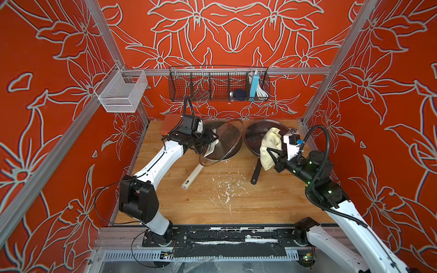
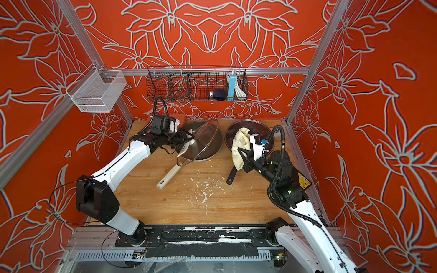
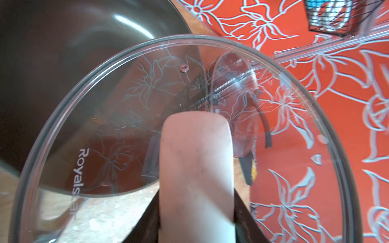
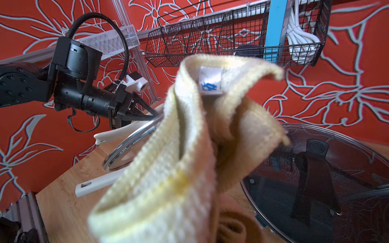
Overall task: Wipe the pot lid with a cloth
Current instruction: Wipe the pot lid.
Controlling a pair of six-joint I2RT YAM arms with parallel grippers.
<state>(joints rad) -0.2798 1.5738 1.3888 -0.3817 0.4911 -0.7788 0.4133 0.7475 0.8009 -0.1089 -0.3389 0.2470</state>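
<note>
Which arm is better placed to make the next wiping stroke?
Right: the right claw is shut on the cloth; the left claw holds the glass lid tilted by its handle.

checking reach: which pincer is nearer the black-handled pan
Right. The right pincer, gripping the cloth, is over the black-handled pan; the left pincer holds the glass lid over the steel pan.

Both my arms wear the same livery. The left arm has a glossy white shell with a thin dark seam, set between boxy black joint housings. The right arm adds green status lights and a yellow warning label. Ribbed black conduit arcs over each wrist, and thin black wires loop near the left base. The left gripper is matte black and wedge-fingered, its wrist dotted with small screws.
</note>
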